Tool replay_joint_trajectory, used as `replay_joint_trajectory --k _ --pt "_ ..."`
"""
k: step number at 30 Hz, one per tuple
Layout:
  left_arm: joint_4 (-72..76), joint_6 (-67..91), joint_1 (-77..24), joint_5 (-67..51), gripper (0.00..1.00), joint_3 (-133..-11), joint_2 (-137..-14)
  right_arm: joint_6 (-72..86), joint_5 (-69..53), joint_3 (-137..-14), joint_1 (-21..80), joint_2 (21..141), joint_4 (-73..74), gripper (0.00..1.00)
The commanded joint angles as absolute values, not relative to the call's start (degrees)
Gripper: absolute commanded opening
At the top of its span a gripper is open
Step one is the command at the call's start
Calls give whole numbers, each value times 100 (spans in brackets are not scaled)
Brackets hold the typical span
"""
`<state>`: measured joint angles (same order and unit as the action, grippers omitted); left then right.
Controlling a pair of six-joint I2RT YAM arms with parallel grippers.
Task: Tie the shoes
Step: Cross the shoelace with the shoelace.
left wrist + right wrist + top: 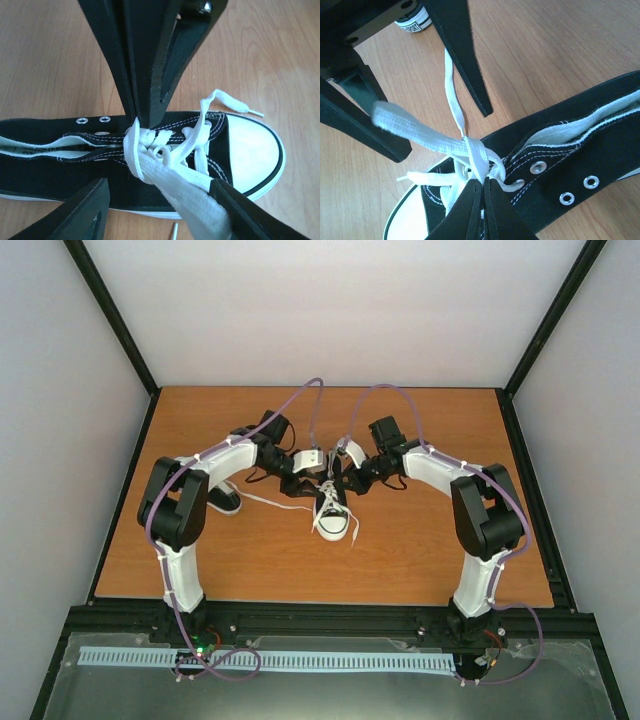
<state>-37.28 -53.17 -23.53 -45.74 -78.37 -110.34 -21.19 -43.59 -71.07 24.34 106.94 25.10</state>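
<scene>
Left fingers [137, 117], spread at frame bottom, straddle a lace strand above the sneaker [60, 145] lying toe-right; right fingers [395, 120] pinch a lace strand [420, 131] pulled upper-left.

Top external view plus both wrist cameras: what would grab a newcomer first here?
Both arms converge on one black sneaker at the table's middle, toe toward the bases. Up close, the right end effector is pinched shut on the crossing of the white laces over the tongue, while the left end effector is open around a lace end pulled away from it. The second sneaker sits partly hidden beneath the left arm.
</scene>
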Motion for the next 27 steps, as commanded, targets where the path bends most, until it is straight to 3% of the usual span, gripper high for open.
replay_joint_trajectory --k 1,12,16,18,23,27 --pt "-3712 -5890 -2424 -4472 61 -8109 -11093 -2173 -4508 -7082 2461 10551 2506 3" --pt "-4020 -6332 -2679 -4431 63 -8457 -11537 -2158 -4482 -7080 2461 10507 2522 3" --pt "-4159 -6577 -2681 -4501 59 -8427 -11545 -2137 -4512 -7076 2461 10515 2493 3" --pt "-4105 -6535 -2696 -4520 53 -8410 -11534 -2114 -4533 -7071 2459 10523 2462 3" --pt "-4035 -6206 -2698 -4645 24 -8429 -11490 -2106 -4473 -7051 2459 10512 2467 3" --pt "-4015 -6031 -2698 -4883 11 -8340 -11403 -2130 -4429 -7023 2461 10485 2503 3"
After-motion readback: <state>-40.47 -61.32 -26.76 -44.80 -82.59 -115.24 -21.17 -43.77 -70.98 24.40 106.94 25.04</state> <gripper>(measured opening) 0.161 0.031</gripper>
